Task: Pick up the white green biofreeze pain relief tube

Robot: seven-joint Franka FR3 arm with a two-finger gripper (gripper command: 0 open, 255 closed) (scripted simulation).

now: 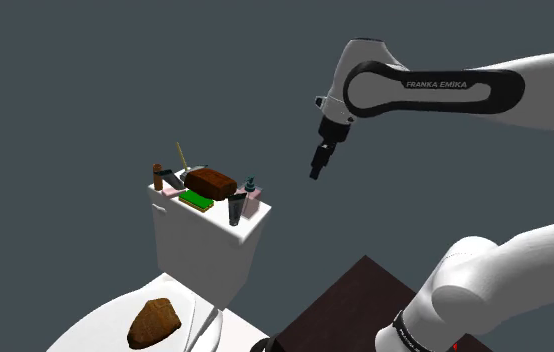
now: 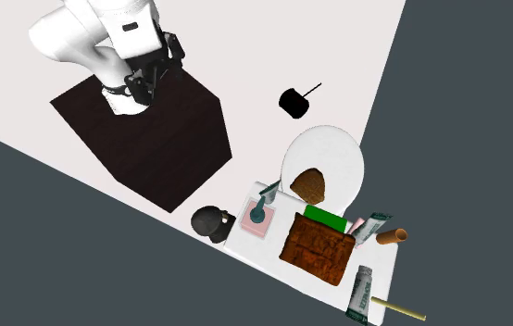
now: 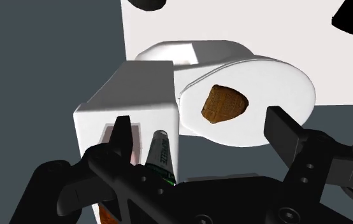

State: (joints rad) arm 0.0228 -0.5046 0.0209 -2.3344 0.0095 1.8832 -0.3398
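Hanging in the air, the end effector [image 1: 317,165] is seen well apart from the toilet tank [image 1: 205,245], above it and off toward the shoulder view's right. Its two black fingers stand wide apart in the wrist view, and nothing is clasped between them.

The tube [image 1: 236,208] taken to be the task's thing is found on the tank's top, at the end nearest the arm. It sits just beside a pink see-through bottle with a teal pump top. In the wrist view the tube [image 3: 160,156] shows a white body with green lettering and a grey cap, close to one fingertip [image 3: 123,124] in the picture but not touched by it. In the second exterior view it [image 2: 269,193] lies at the tank's corner toward the toilet lid [image 2: 343,153]. Other white and green tubes lie farther along the tank, so the choice is made with some doubt.

A brown block [image 1: 211,182] and a green flat thing [image 1: 196,200] share the tank top.

No part of the pick is judged done. The approach, the descent, the closing on the tube and the lift are all left. Care will be needed at the crowded corner, where the bottle could be knocked.
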